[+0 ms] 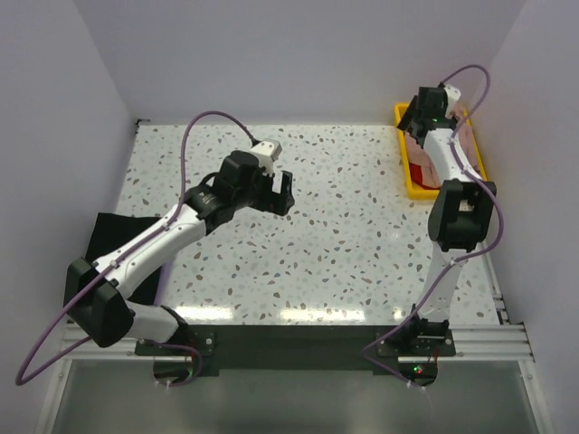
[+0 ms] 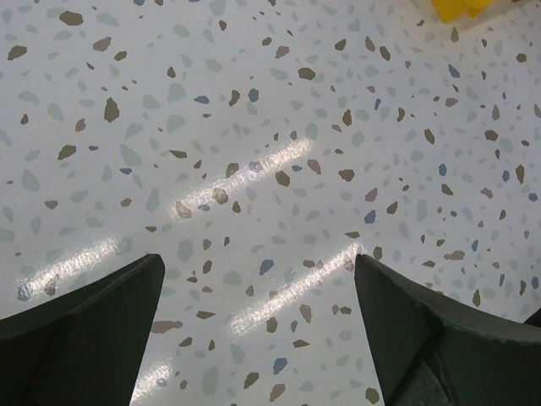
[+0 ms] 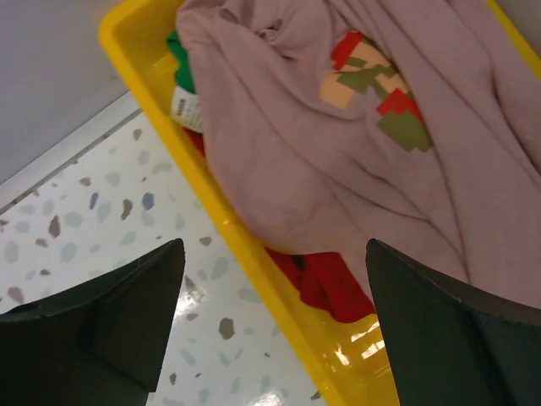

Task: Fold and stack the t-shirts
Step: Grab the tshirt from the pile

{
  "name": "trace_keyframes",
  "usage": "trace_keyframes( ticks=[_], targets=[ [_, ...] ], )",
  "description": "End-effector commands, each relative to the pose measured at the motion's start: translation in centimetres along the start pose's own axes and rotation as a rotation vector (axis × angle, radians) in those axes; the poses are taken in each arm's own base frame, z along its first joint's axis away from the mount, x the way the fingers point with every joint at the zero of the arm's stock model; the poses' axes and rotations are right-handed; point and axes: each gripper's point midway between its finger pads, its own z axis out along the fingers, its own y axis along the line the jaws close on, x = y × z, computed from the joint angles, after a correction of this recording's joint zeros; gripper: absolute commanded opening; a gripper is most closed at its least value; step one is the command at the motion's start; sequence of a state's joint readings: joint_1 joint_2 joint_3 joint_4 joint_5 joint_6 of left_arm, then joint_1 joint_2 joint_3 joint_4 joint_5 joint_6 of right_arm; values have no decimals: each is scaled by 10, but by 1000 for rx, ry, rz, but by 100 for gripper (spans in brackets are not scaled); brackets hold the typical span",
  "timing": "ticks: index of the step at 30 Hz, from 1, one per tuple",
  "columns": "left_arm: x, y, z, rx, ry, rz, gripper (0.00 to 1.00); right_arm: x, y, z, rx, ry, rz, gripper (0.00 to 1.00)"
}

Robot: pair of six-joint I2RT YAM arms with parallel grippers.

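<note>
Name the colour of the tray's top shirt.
Dusty pink; the t-shirt shows best in the right wrist view.

Bright, even, diffuse overhead light in all three views; shadows soft and faint. The glossy white speckled terrazzo worktop point(image 1: 344, 235) throws glare: pale bars along its near edge in the top view, diagonal streaks across mid-frame in the left wrist view. The shiny yellow plastic tray point(image 3: 139, 63) shows hot spots low on its long wall in the right wrist view. Flat black cloth point(image 1: 109, 231) at the worktop's left edge is crushed, no detail. Top view sharp; tray corner in the left wrist view soft.
</note>
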State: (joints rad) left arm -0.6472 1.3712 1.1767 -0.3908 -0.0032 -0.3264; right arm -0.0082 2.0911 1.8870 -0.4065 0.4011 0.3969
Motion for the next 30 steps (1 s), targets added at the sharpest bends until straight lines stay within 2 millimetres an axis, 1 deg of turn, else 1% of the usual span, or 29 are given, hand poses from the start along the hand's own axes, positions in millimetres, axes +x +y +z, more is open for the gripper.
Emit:
trace_keyframes(
  ticks=[1,2,4,6,7,8,9,10,11,14,17,19,22,23,25,26,27,28,30],
  targets=[
    [-26,-10,-15,46,-67,-17,100,-16,-25,7,53,-11,108,91],
    [-27,-9,-15,46,-67,-19,100,-11,-43,15,88,5,126,91],
    [-27,-10,-16,52,-69,-18,100,-8,-57,21,113,12,143,90],
    [-27,-9,-16,50,-68,-18,100,-3,-81,29,167,15,150,90],
    [-26,-9,-15,51,-65,-18,100,-3,-83,29,173,14,148,90],
    [-27,-9,-15,53,-66,-19,100,-2,-91,33,187,18,149,90],
    [-25,-10,-15,59,-60,-20,100,-1,-95,35,195,18,145,90],
    [-26,-10,-15,61,-60,-19,100,4,-99,40,209,28,130,90],
    [-25,-10,-14,64,-58,-19,100,4,-105,43,226,26,125,90],
    [-25,-11,-15,67,-58,-22,100,16,-115,55,257,53,105,90],
    [-25,-11,-14,68,-56,-22,100,25,-117,66,261,62,103,90],
    [-24,-10,-13,69,-51,-23,100,31,-118,72,263,70,94,88],
    [-23,-9,-13,65,-48,-23,100,35,-119,79,263,86,91,78],
    [-23,-9,-13,64,-50,-23,100,36,-119,80,261,85,93,74],
    [-24,-8,-14,59,-51,-24,100,34,-119,80,259,77,94,67],
    [-24,-7,-14,58,-51,-25,100,32,-120,79,261,75,94,56],
    [-24,-8,-13,60,-51,-25,100,31,-120,78,262,71,97,50],
    [-24,-7,-13,58,-51,-26,100,31,-120,77,261,68,98,34],
    [-24,-7,-12,58,-50,-27,100,24,-118,71,251,55,104,20]
  ],
)
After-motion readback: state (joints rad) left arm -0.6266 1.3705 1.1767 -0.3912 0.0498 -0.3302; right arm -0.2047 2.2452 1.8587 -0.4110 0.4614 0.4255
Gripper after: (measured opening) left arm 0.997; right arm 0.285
